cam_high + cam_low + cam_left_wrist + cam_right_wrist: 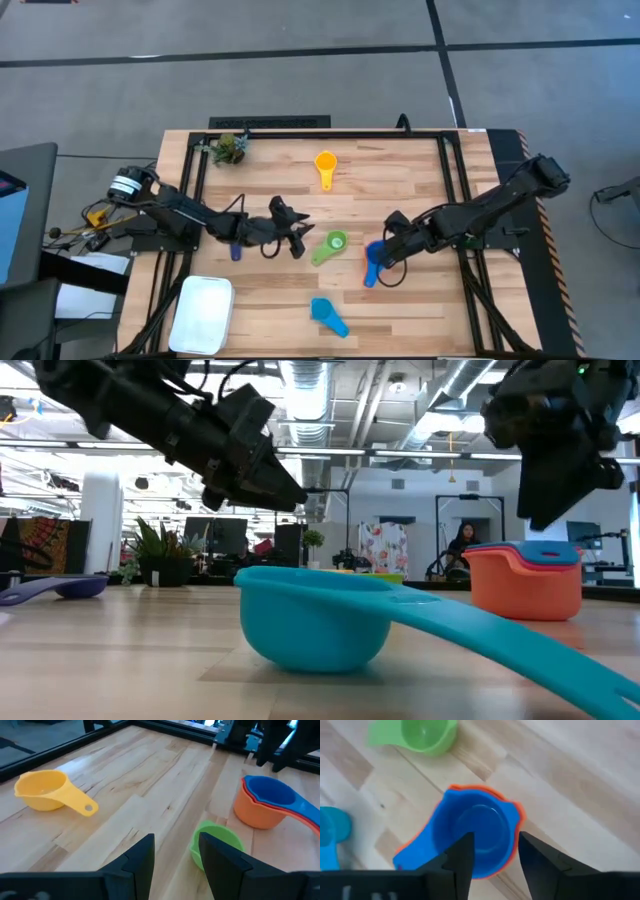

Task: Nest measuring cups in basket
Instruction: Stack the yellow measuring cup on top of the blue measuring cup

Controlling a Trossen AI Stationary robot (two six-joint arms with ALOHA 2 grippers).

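Here the right gripper (392, 232) hangs just above a nested stack (475, 837): a smooth blue plastic cup (270, 791) seated in a red one, both inside a rounded orange cup (525, 582). Its two dark fingers stand slightly apart with nothing between them, the stack's round bowl directly below the gap. The blue cup's flat handle runs out from the bowl toward the table's near edge, away from the gripper.

The left gripper (292, 228) is likewise parted and empty, held above the pale wood-grain table (400, 180). Just ahead of its fingertips lies the green cup (330, 245), a glossy round bowl with its short handle pointing toward the near edge and slightly toward the left arm. Farther ahead and off to one side sits the yellow cup (325, 166), upright, its handle with a small hole at the end aimed back toward the near edge. The light blue cup (328, 315) rests near the front edge, bowl up, its long handle slanting away to the right. A dark blue cup (236, 250) lies under the left arm. The white, smooth, rounded-rectangular basket (203, 313) sits well behind the left gripper, at the table's front left corner.
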